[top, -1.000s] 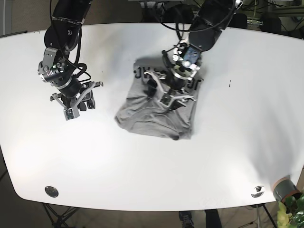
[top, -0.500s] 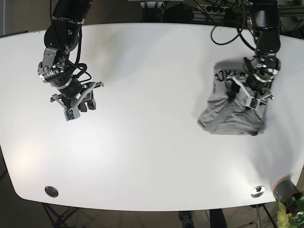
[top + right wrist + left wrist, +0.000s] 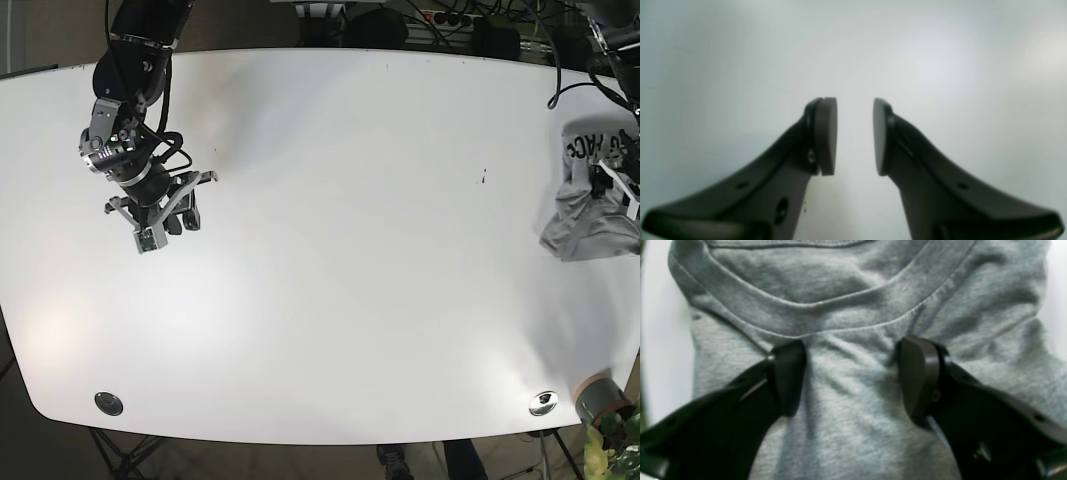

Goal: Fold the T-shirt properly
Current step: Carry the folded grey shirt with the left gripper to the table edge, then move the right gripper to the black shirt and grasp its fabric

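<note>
White table (image 3: pixel 350 300) with 2 round metal discs (image 3: pixel 109 403).

White table (image 3: pixel 330 250), curved near edge. Folded grey T-shirt (image 3: pixel 592 200) lies at far right edge, dark lettering on its far part. Two round metal fittings (image 3: pixel 108 403) in near corners, left and right.

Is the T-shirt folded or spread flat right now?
Folded. The T-shirt is a compact gray bundle at the table edge, collar layered over the body in the left wrist view, under the open left gripper.
</note>
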{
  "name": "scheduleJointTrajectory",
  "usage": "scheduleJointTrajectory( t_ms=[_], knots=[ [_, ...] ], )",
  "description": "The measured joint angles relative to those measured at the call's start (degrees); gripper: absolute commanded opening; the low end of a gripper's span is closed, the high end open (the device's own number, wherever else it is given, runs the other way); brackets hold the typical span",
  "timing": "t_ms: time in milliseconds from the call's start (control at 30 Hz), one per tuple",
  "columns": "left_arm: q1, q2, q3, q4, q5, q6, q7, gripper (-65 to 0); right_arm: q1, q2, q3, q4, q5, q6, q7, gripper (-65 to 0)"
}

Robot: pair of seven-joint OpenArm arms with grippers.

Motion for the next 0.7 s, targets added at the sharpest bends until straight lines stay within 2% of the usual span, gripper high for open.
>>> scheduleJointTrajectory(
  t_ms=[133, 267, 333, 600, 700],
  knots=[
    [0.81, -2.16, 0.02, -0.15, 1.86, -0.61, 0.33, -24.7, 0.13, -1.25, -0.09, 1.25, -0.09, -0.04, 0.07, -48.4],
    [1.49, -2.89, 0.33, 3.06, 1.6, -1.99, 4.0, -24.7, 0.0, -3.02, -0.33, 2.29, -0.22, 0.0, 0.0, -48.4],
    [2.95, -3.08, 0.44, 5.16, 0.09, -1.99, 4.98, -24.7, 0.0, -2.97, -0.37, 2.6, 0.04, 0.42, 0.04, -48.4],
    [8.0, -3.32, 0.72, 18.29, -10.12, -2.23, 10.4, -24.9, -0.96, -2.62, -0.15, 2.58, -0.92, -0.02, 0.63, -48.4],
    [9.11, -3.21, 0.74, 24.28, -13.81, -2.27, 10.54, -24.9, -1.29, -2.51, -0.15, 2.71, -0.68, -0.15, 4.94, -48.4]
  ],
)
